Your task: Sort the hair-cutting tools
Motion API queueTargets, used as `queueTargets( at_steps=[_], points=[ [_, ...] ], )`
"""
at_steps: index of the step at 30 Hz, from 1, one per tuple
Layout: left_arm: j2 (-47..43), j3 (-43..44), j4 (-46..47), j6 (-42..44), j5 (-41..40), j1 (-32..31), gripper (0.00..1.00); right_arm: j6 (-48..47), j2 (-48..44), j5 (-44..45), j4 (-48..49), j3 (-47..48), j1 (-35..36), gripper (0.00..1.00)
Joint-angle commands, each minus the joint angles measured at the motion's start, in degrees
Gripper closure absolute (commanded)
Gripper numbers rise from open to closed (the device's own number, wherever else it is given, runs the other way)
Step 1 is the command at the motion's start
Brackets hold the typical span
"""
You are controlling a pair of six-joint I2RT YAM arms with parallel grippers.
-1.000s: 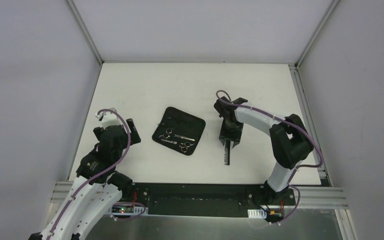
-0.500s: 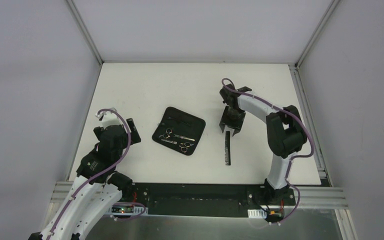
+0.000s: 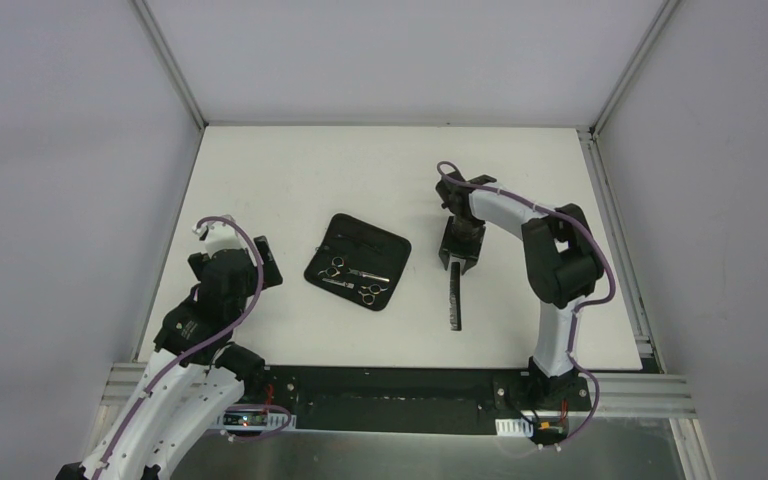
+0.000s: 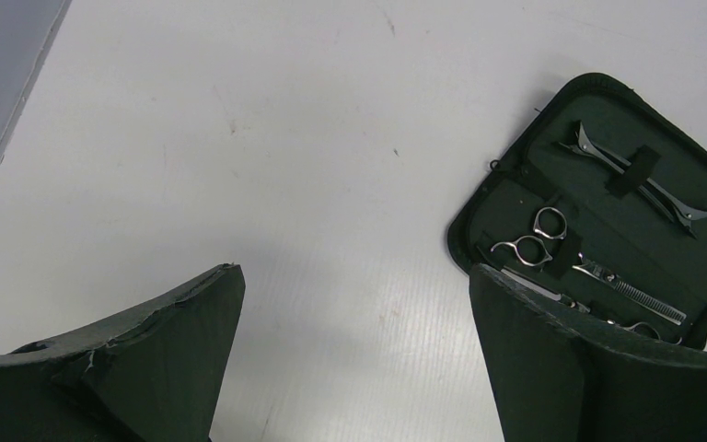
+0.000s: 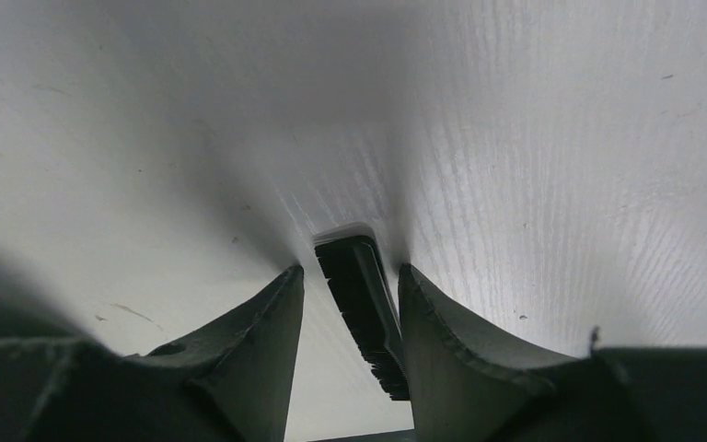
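Right jaws straddle the comb (image 3: pixel 453 300).
They stand parted around its far end, right of the case (image 3: pixel 392 250); left jaws gape released, left of the case.

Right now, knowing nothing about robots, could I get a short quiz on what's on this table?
1. True or false: the long black toothed comb lies inside the open black zip case.
2. Which one straddles the comb's far end? A) left end effector B) right end effector
3. Fill in: the silver ring-handled scissors lie inside the ____.
Key: 1 false; 2 B; 3 case.
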Motion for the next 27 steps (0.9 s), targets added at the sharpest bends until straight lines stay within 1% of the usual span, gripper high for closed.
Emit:
queueTargets(
  at_steps=[1,10,21,27],
  points=[
    [0.0,-0.2,1.2,0.3,-0.3,0.5,0.04,-1.9,2.0,-0.3,2.6,-0.5,-0.6,0.55],
    [0.2,-0.1,1.2,0.3,-0.2,0.5,0.04,-4.8,2.6,-0.6,6.3,-1.8,-1.3,0.56],
    [0.2,-0.1,1.2,0.3,-0.3,0.5,0.04,-6.9,4.1,0.3,7.9,0.2,-1.6,0.60],
    [0.2,-0.2,1.2,0.3,-0.3,0.5,0.04,-7.2,4.2,0.1,8.2,0.7,-1.6,0.75]
  ],
)
